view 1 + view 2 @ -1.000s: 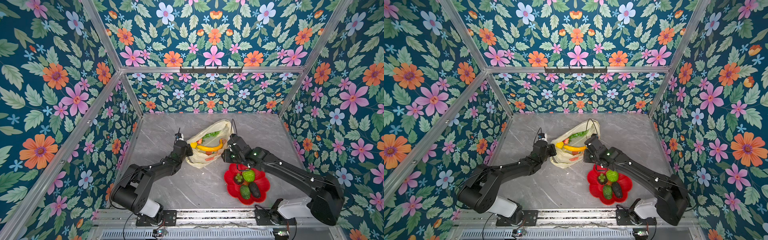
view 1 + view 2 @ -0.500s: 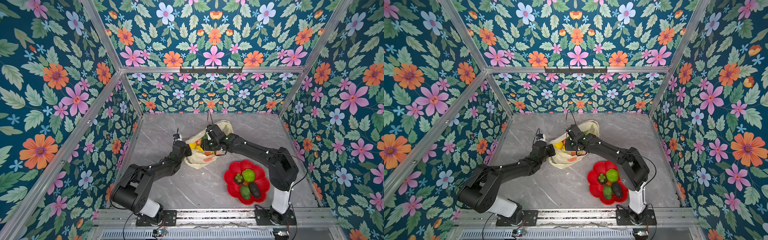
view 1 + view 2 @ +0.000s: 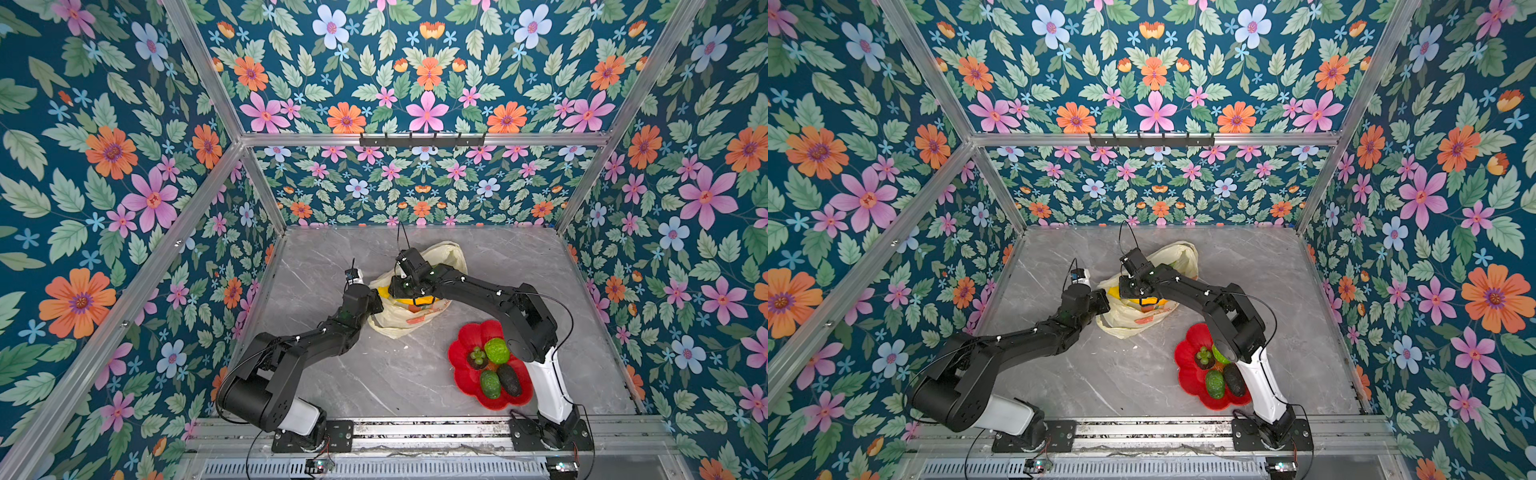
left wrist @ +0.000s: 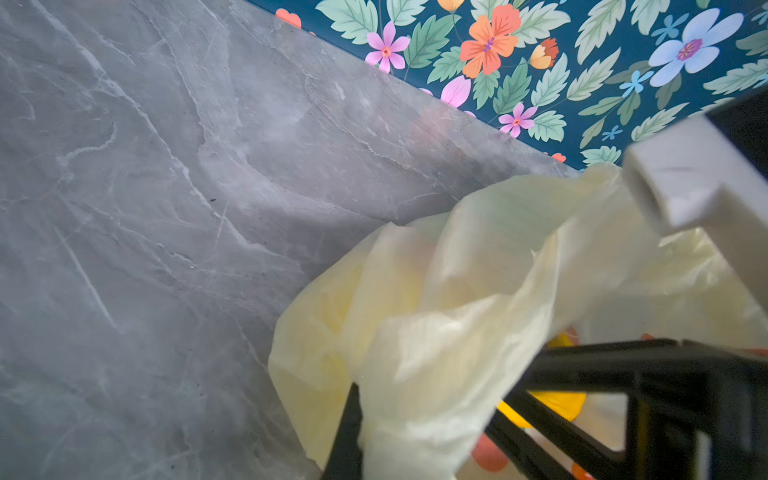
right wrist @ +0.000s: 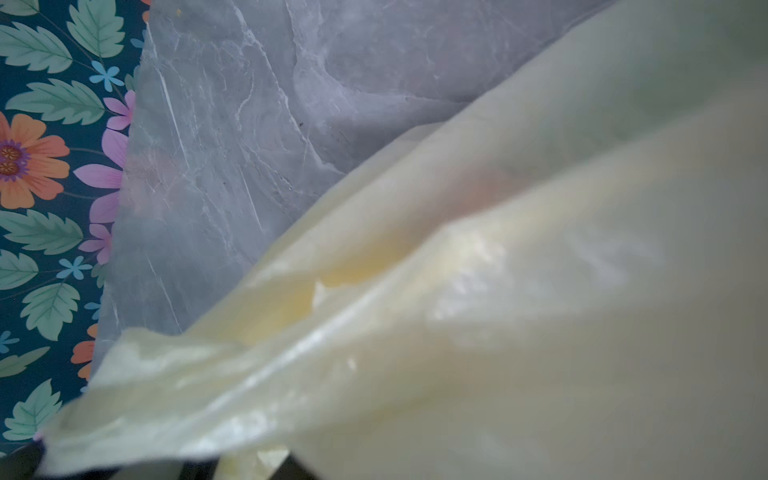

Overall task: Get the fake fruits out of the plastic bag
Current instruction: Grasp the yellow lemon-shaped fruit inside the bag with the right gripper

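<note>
Midway across the grey marble table point(image 3: 365, 374) the plastic bag point(image 3: 401, 322) lies slumped and crumpled. From where I stand the left gripper point(image 3: 377, 298) is pinched tight on the bag's left rim, with film bunched between its fingers point(image 4: 345, 432). The right gripper point(image 3: 409, 291) dips into the opening over a yellow banana point(image 3: 423, 300); its jaws are partly open. Nearby on the right, a red dish point(image 3: 463, 374) holds a lime-green bumpy fruit point(image 3: 497, 350), a mangosteen point(image 3: 477, 358) and two avocados point(image 3: 509, 380).
</note>
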You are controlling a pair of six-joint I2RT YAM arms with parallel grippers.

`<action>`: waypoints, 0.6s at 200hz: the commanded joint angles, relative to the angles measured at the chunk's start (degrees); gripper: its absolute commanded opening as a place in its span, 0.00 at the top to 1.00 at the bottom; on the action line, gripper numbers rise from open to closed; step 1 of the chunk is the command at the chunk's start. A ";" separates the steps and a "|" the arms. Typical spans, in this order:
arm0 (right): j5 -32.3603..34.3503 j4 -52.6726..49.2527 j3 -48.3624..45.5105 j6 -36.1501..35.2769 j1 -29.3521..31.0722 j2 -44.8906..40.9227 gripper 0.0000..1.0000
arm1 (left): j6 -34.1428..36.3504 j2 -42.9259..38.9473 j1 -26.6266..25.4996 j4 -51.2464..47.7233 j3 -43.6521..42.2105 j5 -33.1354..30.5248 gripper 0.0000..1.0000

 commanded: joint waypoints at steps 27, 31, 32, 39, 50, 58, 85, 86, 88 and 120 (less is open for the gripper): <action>-0.47 -0.52 5.86 0.06 0.70 4.04 0.57 | -0.62 -0.88 -0.41 3.04 -1.02 -0.25 1.00; -0.56 -0.55 6.27 0.12 0.74 4.36 0.57 | -0.85 -1.07 -0.49 3.37 -1.40 -0.43 1.00; -0.57 -0.57 6.32 0.15 0.70 4.50 0.57 | -0.97 -1.11 -0.50 3.50 -1.49 -0.45 1.00; -0.57 -0.79 7.13 0.30 0.75 5.01 0.57 | -1.32 -1.30 -0.61 4.48 -2.10 -0.42 1.00; -0.55 -1.33 8.37 0.51 0.75 5.88 0.55 | -1.61 -1.03 -0.59 5.04 -2.26 0.01 1.00; -0.64 -1.46 9.09 0.67 0.74 6.34 0.52 | -1.74 -0.59 -0.59 4.96 -1.94 0.39 1.00; -0.64 -1.89 10.66 1.87 0.83 7.48 0.40 | -2.32 0.03 -0.67 5.91 -2.06 1.45 1.00; -0.65 -1.90 10.75 1.90 0.83 7.51 0.40 | -2.32 0.01 -0.67 5.87 -2.08 1.46 1.00; -0.70 -2.02 10.89 1.91 0.83 7.73 0.39 | -2.36 0.07 -0.68 5.91 -2.03 1.47 1.00; -1.69 -2.74 12.74 2.87 1.01 9.16 0.35 | -2.38 -0.41 -0.68 6.10 -2.37 1.29 1.00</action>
